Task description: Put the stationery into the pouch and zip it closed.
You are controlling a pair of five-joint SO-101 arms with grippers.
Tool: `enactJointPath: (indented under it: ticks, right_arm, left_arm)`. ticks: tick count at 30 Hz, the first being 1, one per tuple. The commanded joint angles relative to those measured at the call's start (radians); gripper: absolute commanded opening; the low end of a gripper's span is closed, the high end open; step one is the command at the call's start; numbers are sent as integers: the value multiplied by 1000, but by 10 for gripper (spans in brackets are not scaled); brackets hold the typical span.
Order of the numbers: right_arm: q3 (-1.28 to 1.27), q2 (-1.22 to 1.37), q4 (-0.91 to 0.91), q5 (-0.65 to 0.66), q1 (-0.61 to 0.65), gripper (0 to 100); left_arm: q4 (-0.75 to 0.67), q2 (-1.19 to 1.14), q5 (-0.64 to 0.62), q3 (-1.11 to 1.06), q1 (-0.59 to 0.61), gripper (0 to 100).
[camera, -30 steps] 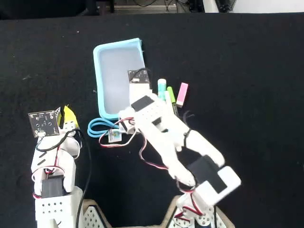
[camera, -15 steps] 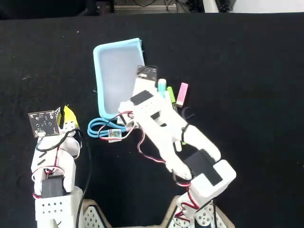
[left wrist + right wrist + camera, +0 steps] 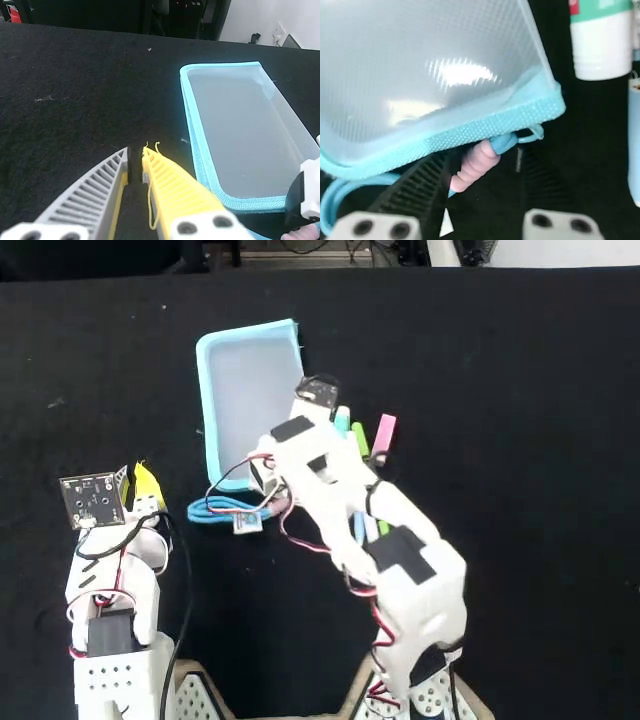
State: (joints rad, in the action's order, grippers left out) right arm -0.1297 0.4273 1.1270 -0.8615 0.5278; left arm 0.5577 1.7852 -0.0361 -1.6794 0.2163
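A white tube [image 3: 600, 45] beside the pouch [image 3: 420, 75] carries a green and red label whose print is too blurred to read. The right pincer [image 3: 487, 165] sits at the pouch's corner with its fingers apart, a pink ribbed piece [image 3: 472, 167] and the blue zip pull [image 3: 506, 141] between them. Its arm stretches forward over the black bench [image 3: 520, 370], alongside the pens [image 3: 384, 435]. The left pincer [image 3: 135, 152] rests off to the pouch's side, grey and yellow fingers together on nothing, its arm folded back.
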Motion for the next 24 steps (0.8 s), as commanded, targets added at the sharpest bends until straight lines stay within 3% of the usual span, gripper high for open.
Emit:
enactJointPath:
  ticks: [1, 3, 5, 9, 17, 24]
  right_arm:
    - [53, 25, 80, 2, -2, 161]
    - [74, 28, 101, 28, -14, 85]
    - [96, 30, 101, 161, -40, 5]
    - [91, 27, 107, 433, -72, 10]
    - [-10, -59, 80, 519, -32, 11]
    - [-274, -326, 18, 773, 57, 11]
  left_arm:
    - [-15, 8, 9, -22, -5, 58]
    - [-15, 8, 9, -22, -5, 58]
    - [-15, 8, 9, -22, -7, 58]
    - [-18, 8, 9, -22, -7, 58]
    - [-20, 8, 9, -22, -5, 58]
    - [-15, 8, 9, -22, -5, 58]
